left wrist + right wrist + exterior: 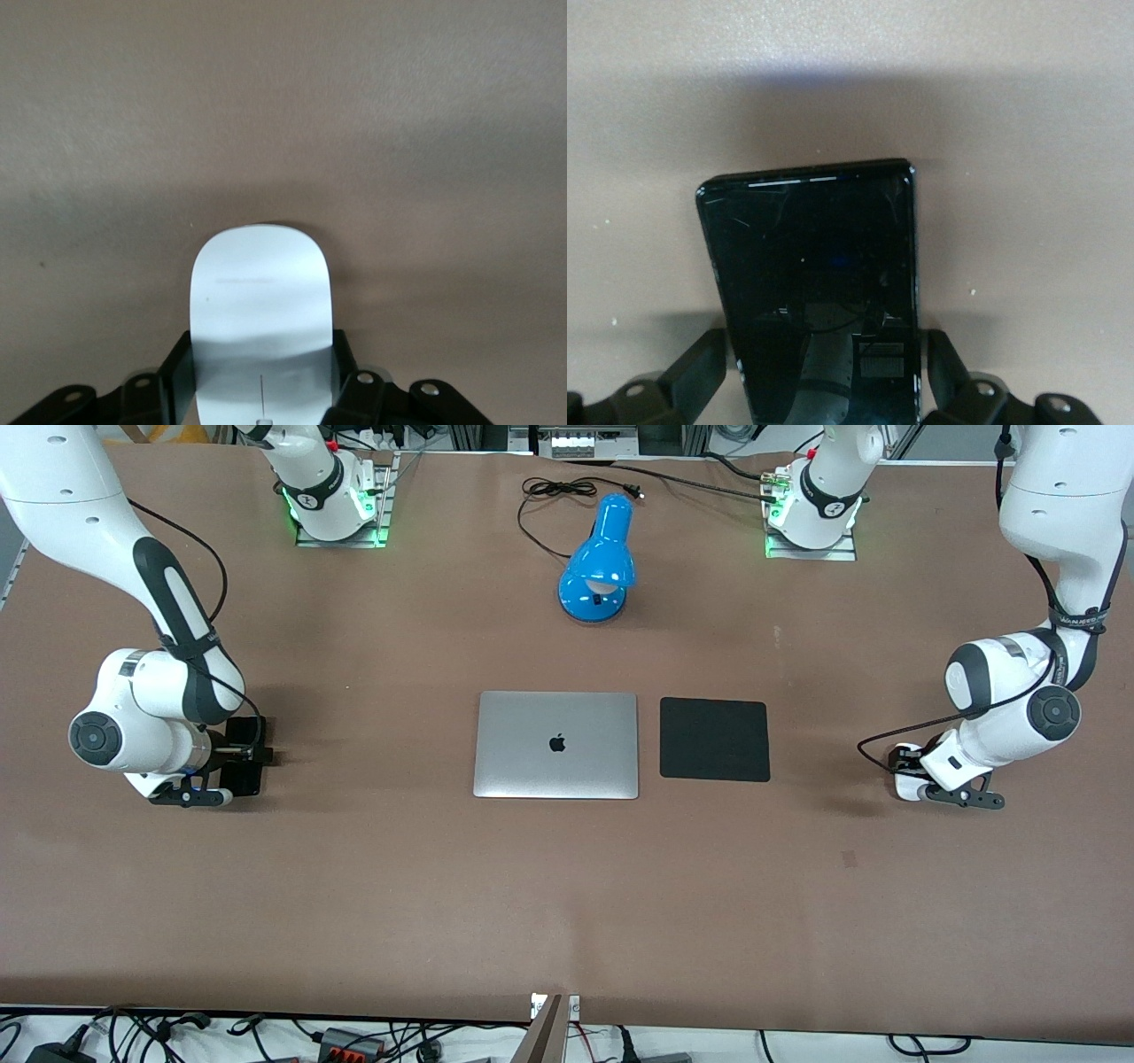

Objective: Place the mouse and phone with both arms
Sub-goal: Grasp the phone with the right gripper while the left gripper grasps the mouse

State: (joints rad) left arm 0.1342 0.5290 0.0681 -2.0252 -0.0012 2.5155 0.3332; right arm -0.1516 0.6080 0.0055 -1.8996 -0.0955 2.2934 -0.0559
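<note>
I see the mouse [261, 323] at the lower middle of the left wrist view, lying on the brown table [567, 886], with the left gripper [261, 390] pressed together on its two sides. In the front view this is at the right edge of the frame, a little below the middle, toward the left arm's end of the table. The shell is smooth and glossy and the pads hold only its rear part, so I think it could slip out or tilt when I lift. The phone [819, 292] fills the lower centre of the right wrist view, flat on the table, and the right gripper [824, 381] stands with its fingers [700, 367] apart on both sides, not touching it. If I close badly on such a thin edge, the phone may slide or be pushed instead of gripped. Both arms are folded low, the wrists bent down to the table: the left arm at the right of the front frame, the right arm at the left of it. The laptop [556, 745] and the black mouse pad [714, 740] lie in the centre, the blue lamp [598, 562] above them in the frame.
</note>
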